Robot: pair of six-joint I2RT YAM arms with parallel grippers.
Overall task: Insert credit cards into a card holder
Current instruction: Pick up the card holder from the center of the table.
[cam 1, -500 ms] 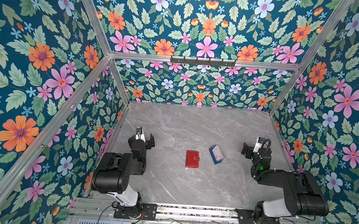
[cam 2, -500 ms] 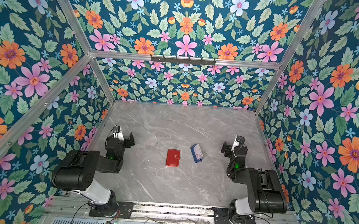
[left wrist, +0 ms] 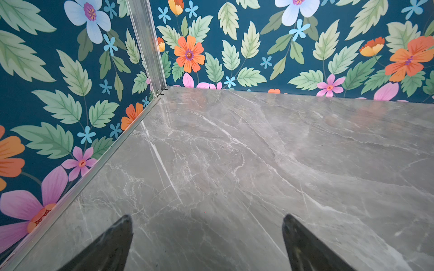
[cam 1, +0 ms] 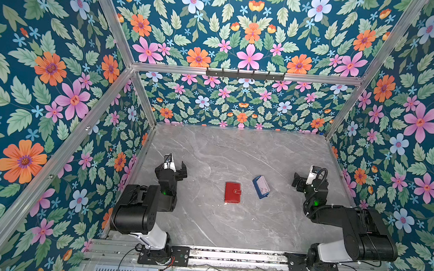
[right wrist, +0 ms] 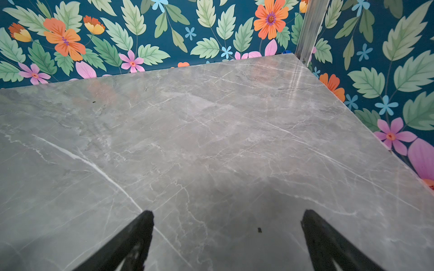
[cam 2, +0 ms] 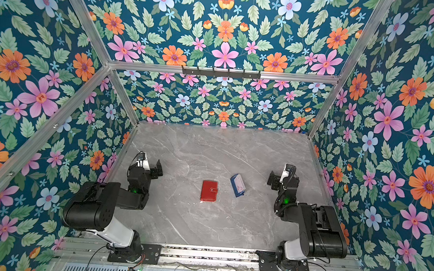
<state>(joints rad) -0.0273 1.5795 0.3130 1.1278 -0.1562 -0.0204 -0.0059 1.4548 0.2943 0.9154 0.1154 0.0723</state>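
At counter point(cam 1: 235, 155) left edge, left tool point(cam 1: 176, 164) hangs spread, empty, over bare marble. Right tool point(cam 1: 304, 177) at right edge, likewise spread and empty. Between them, mid-counter: holder point(cam 1: 232, 192) lies flat, closed, tab across. Just right of it, apart: cards point(cam 1: 262, 184) in tray point(cam 1: 262, 196), set askew.

Step, as judged: nothing begun, reach comes first. Next move likely calls for tab undone and holder opened, one side pinned.

Holder red, leather-look, rectangular. Top card pale, patterned, thin. Tray blue, rigid. Counter grey, veined, slick.
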